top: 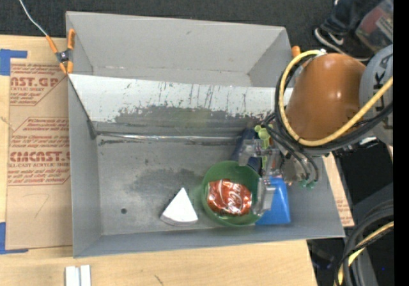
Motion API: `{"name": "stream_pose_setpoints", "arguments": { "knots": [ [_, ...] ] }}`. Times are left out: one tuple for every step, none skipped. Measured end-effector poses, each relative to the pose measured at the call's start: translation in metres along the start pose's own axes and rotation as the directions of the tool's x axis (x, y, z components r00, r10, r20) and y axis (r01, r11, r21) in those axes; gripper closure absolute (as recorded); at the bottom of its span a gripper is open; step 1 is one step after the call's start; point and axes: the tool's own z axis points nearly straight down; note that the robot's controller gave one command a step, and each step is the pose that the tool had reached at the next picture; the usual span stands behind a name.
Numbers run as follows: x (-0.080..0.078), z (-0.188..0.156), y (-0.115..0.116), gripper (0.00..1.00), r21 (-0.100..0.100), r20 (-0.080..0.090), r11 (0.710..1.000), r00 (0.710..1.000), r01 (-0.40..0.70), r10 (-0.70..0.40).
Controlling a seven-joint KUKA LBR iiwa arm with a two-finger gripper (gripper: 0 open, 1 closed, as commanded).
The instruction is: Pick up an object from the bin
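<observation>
Green bowl point(209, 190), cradling a crumpled red-and-white wrapper or can point(230, 197), sat low on the floor of the grey bin point(128, 169), toward its near right corner. A white wedge point(181, 209) lay just beside the bowl's left edge, and a blue block point(279, 206) pressed close on its right. The bin's sloping walls probably gathered these things together. The claw point(263, 179) hung down at the bowl's right rim, in the narrow space beside the blue block, under the arm's rounded orange cover point(323, 99). Whether it was released or clenched could not be told. That low placement seemed suited to pinching the bowl's thin rim.
</observation>
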Motion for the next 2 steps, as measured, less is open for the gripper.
{"name": "stream_pose_setpoints", "arguments": {
  "knots": [
    [-0.002, -0.004, 0.000, 0.00, 0.001, 0.008, 1.000, 1.000, 0.000, 0.000],
    [-0.006, 0.048, 0.001, 0.00, 0.001, 0.007, 0.986, 0.986, 0.169, -0.169]
  ]
}}
